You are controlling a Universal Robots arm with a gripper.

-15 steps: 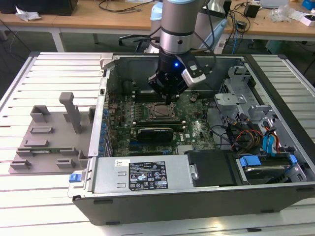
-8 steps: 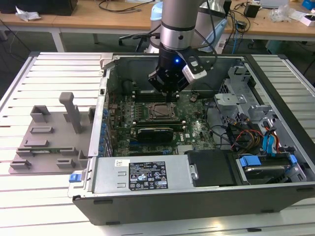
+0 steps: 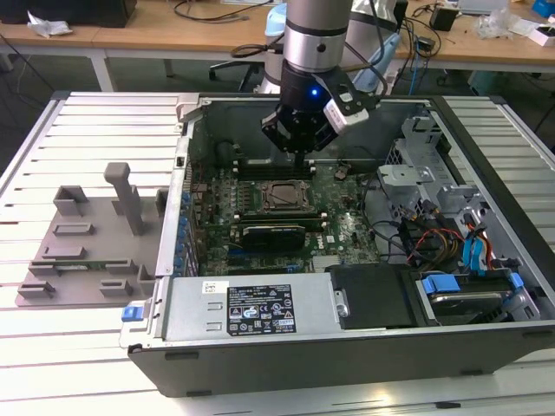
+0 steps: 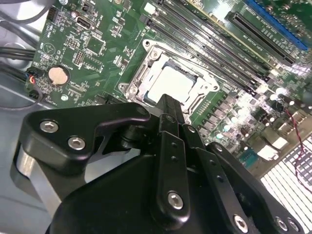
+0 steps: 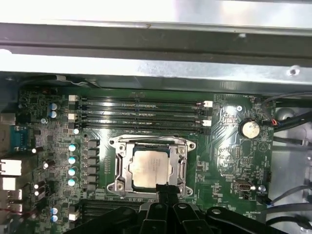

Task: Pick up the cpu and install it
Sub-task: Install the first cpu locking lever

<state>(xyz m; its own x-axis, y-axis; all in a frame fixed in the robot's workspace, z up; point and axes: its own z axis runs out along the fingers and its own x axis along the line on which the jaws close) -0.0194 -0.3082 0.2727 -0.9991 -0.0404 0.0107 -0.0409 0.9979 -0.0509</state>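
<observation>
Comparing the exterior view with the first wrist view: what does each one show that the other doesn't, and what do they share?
Exterior view alone: the whole open computer case, the grey fixture tray on the slatted table at the exterior view's left, and the arm above the board. First wrist view alone: the cpu seated in the socket frame, and the coin battery. Both: the motherboard, its socket, the memory slots and the gripper.

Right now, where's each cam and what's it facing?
Exterior view: off the arm, above the open PC case, looking down; arm and end effector over the motherboard.
First wrist view: on the wrist, facing down at the cpu in its socket; end effector links at the edge.
Second wrist view: on the wrist, oblique; end effector links large.
Shared: both wrist views show the cpu.
</observation>
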